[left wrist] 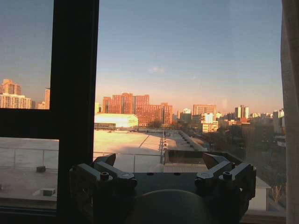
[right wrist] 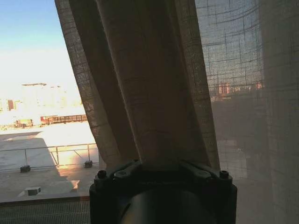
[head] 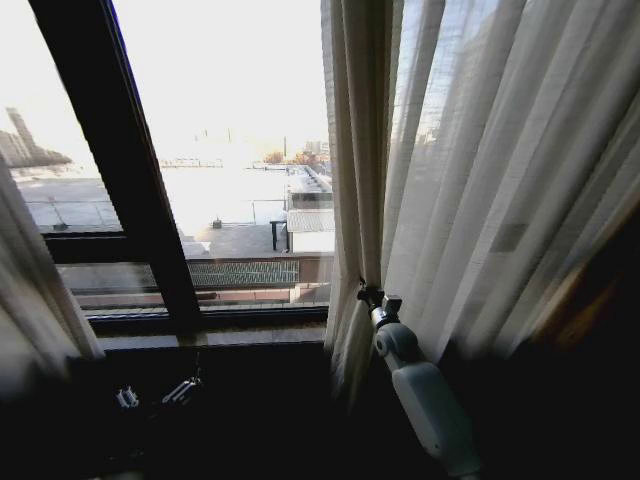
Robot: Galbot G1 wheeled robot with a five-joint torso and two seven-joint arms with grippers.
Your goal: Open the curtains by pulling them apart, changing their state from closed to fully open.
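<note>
Two curtains [head: 470,170] parted over a dark-framed window [head: 130,200], sunlit rooftops and city buildings [left wrist: 135,109] visible through the glass between them. Right-hand panel hanging from centre to right edge of head view, its inner edge gathered into a thick beige bunch [head: 362,150] of vertical pleats, sheer fabric fanning out to the right of that bunch. Left-hand panel [head: 30,300] drawn to far left edge of head view, only a narrow strip in sight beside the slanted frame bar. Right gripper [head: 372,296] raised on its white arm [head: 430,400] at the lower part of the bunch, just above sill height, pinching the gathered pleats; in right wrist view, the bunched fabric [right wrist: 154,93] rising straight out of the closed-in jaws, folds packed tight at the gripper [right wrist: 161,164] and widening upward, sheer weave to one side with buildings showing through. Left gripper [left wrist: 162,165] low at bottom left of head view [head: 160,392], in shadow below the sill, well apart from both panels; in left wrist view, fingers [left wrist: 105,172] spread wide and empty, facing the glass and the vertical frame bar [left wrist: 74,93], a pale strip of curtain [left wrist: 290,112] along one edge of that view.
</note>
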